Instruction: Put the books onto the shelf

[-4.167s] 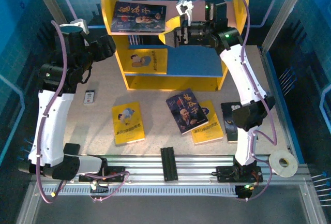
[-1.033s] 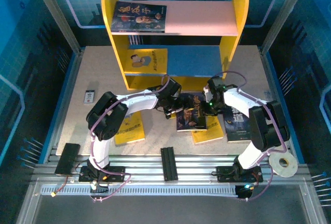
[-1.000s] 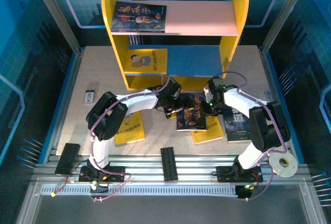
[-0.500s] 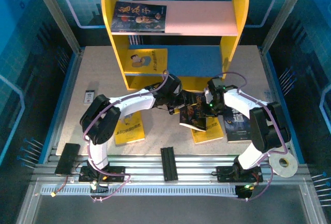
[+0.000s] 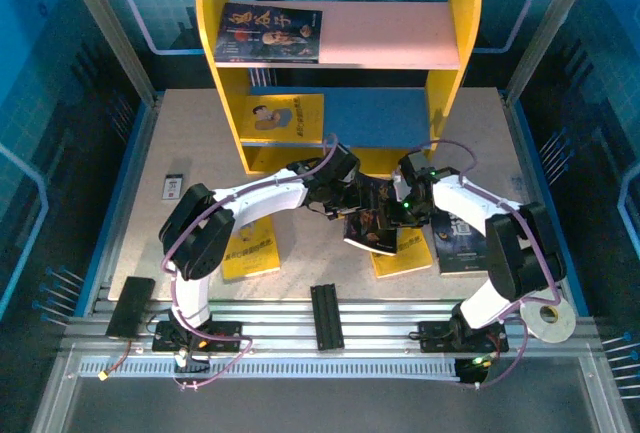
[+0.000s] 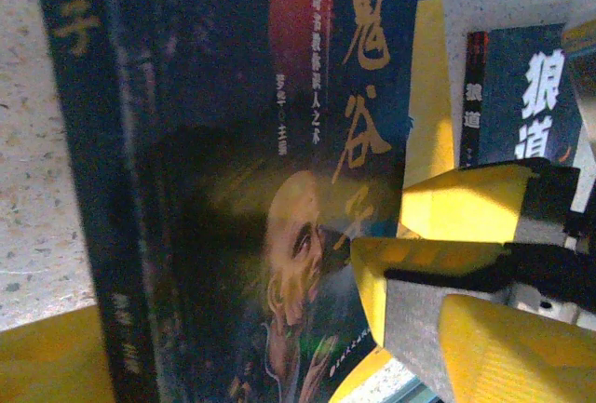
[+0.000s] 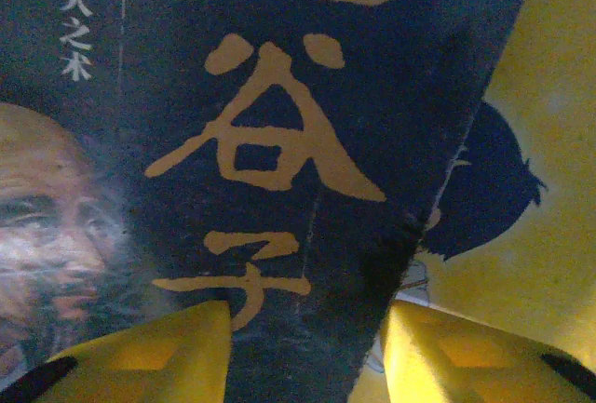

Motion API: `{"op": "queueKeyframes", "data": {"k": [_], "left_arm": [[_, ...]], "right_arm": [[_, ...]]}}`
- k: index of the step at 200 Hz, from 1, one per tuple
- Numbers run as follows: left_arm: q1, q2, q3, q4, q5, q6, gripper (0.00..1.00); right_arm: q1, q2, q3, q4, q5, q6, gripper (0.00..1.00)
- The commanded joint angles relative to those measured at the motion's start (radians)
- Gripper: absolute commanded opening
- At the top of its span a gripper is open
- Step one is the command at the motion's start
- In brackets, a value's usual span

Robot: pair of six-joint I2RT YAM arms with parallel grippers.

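A navy portrait book (image 5: 368, 229) tilts up off the table (image 5: 300, 168) between my two grippers. My left gripper (image 5: 347, 203) is at its left edge, fingers wide apart, and the cover (image 6: 233, 142) faces it. At the book's right edge my right gripper (image 5: 393, 213) is open. One of its fingers (image 7: 149, 356) lies on the cover (image 7: 279, 142) and the other is over a yellow book (image 7: 540, 142). That yellow book (image 5: 402, 259) lies partly under the navy one. The shelf (image 5: 340, 63) holds a navy book (image 5: 268, 33) on its pink board and a yellow book (image 5: 285, 116) on its blue board.
Another yellow book (image 5: 250, 248) lies left of centre, partly under my left arm. A dark wolf book (image 5: 462, 238) lies at the right. A small card (image 5: 174, 188) sits at the left, a tape roll (image 5: 546, 319) at the front right, and a black bar (image 5: 327, 305) at the front.
The navy book lay flat and now stands tilted off the table. My left gripper has slid right against it and narrowed. My right gripper's fingers have closed in and are now reopening.
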Motion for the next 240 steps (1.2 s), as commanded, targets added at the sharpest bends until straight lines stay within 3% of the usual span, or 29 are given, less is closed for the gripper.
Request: {"op": "queueKeyframes", "data": {"k": [1, 53, 84, 101, 142, 180, 213, 240], "left_arm": [[-0.012, 0.027, 0.05, -0.022, 0.003, 0.037, 0.69], [-0.012, 0.045, 0.076, -0.068, -0.04, 0.075, 0.45], [-0.009, 0.07, 0.117, -0.111, -0.058, 0.137, 0.2], [-0.01, 0.067, 0.146, -0.133, -0.053, 0.184, 0.0], [-0.011, -0.077, 0.152, -0.217, -0.104, 0.362, 0.0], [-0.01, -0.337, 0.087, -0.299, -0.084, 0.481, 0.0], [0.0, -0.544, 0.133, -0.352, -0.077, 0.519, 0.0], [0.065, -0.63, 0.256, -0.335, -0.083, 0.505, 0.0]], "right_arm": [[0.008, -0.025, -0.017, 0.014, -0.046, 0.008, 0.52], [0.004, -0.029, -0.012, 0.012, -0.059, 0.001, 0.58], [0.0, -0.047, -0.003, -0.005, -0.061, -0.01, 0.63], [-0.018, -0.079, -0.004, -0.018, -0.049, -0.01, 0.65], [-0.083, -0.237, 0.003, -0.03, -0.065, -0.005, 0.69], [-0.128, -0.394, 0.066, -0.059, -0.094, -0.003, 0.7], [-0.145, -0.484, 0.157, -0.111, -0.091, -0.01, 0.7], [-0.153, -0.539, 0.241, -0.124, -0.109, -0.005, 0.71]]}}
